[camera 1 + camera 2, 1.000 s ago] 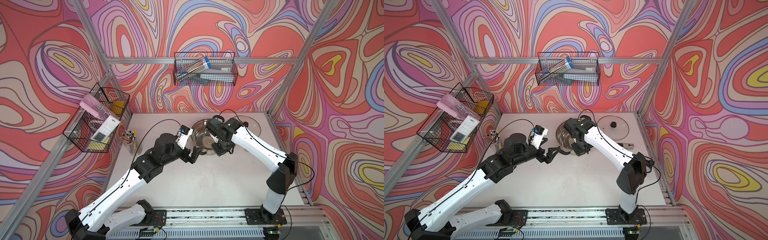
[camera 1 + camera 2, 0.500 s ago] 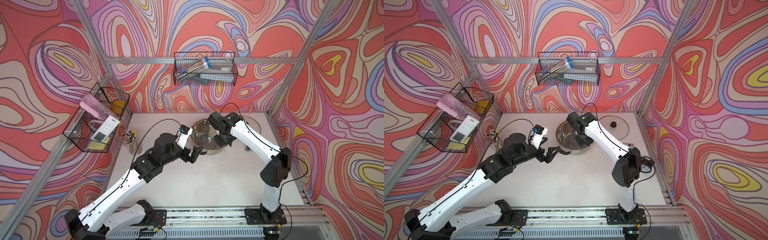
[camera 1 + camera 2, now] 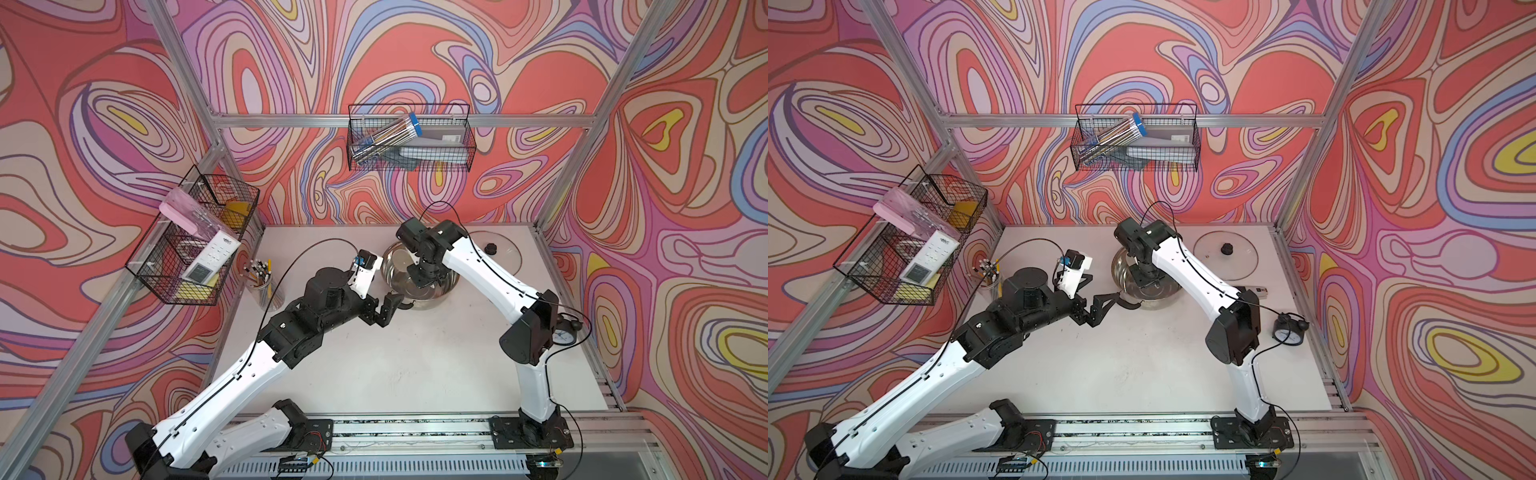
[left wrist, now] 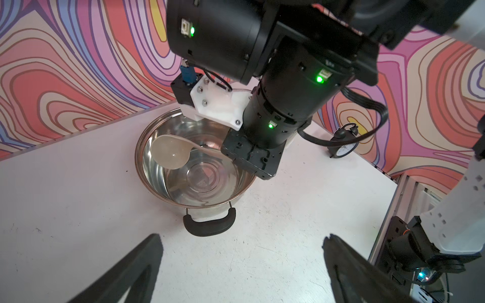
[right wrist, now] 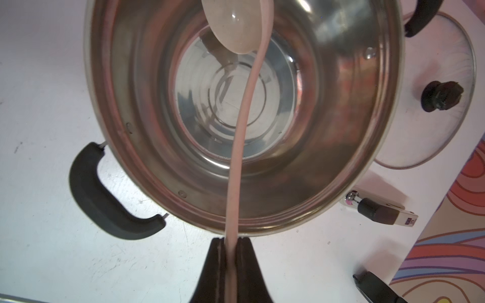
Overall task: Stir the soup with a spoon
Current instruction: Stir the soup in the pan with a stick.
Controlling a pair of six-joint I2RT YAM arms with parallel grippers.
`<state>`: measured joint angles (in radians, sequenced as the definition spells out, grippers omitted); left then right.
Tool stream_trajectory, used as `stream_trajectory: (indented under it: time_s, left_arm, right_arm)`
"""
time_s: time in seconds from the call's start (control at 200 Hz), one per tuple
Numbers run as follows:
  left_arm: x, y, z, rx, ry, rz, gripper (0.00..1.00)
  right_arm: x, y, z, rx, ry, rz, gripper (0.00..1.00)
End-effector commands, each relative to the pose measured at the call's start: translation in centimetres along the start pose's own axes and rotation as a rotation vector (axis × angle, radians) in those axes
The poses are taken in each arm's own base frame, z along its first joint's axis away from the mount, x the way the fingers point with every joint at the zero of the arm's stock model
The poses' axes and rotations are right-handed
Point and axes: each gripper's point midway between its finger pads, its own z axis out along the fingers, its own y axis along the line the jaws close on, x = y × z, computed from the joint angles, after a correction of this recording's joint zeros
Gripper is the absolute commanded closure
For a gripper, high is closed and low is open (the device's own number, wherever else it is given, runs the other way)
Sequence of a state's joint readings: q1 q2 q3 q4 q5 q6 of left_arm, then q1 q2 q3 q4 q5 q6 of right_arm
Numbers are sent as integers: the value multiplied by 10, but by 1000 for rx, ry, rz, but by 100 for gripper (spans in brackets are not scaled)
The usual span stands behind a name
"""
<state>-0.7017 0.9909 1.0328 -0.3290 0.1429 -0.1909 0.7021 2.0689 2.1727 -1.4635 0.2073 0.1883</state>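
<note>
The right jaws are clenched on the slim handle of the spoon (image 5: 237, 28), whose round bowl is inside the steel pot (image 4: 154, 181) near the far edge of the worktop (image 4: 78, 210). The left jaws are released wide near the pot's black side handle (image 4: 210, 225), holding nothing.

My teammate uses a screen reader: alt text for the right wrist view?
The right gripper is shut on the handle of a beige spoon whose bowl is inside a steel pot. A glass lid lies on the table beside the pot.
</note>
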Motion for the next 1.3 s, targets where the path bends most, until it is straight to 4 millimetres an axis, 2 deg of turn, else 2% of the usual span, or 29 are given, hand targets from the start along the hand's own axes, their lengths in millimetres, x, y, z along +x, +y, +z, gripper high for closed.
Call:
stream_trajectory:
  time_s: [0.0, 0.1, 0.285, 0.436, 0.561, 0.696, 0.926, 1.107, 1.292]
  left_arm:
    - [3, -1, -2, -1, 4, 2, 1]
    - [4, -1, -1, 2, 6, 1, 1]
    - [4, -2, 1, 5, 5, 1, 1]
    - [4, -2, 2, 9, 5, 3, 1]
    - [5, -3, 3, 12, 6, 5, 1]
    - [4, -3, 1, 13, 7, 12, 1]
    - [2, -3, -5, 8, 23, 29, 1]
    - [2, -1, -8, -5, 17, 25, 1]
    - [2, -1, -9, -9, 13, 25, 1]
  right_arm:
    - [7, 11, -9, -36, -3, -2, 100]
    - [17, 13, -15, -45, 1, 7, 100]
    - [44, 5, -22, -31, 30, 28, 100]
    - [67, -11, -20, 40, 61, 36, 100]
    - [75, -25, -18, 90, 71, 51, 100]
    - [66, -40, -15, 108, 64, 84, 100]
    - [37, -61, -5, 131, 33, 116, 100]
    - [15, -50, 2, 83, 25, 98, 100]
    - [2, -26, -1, 30, 4, 63, 100]
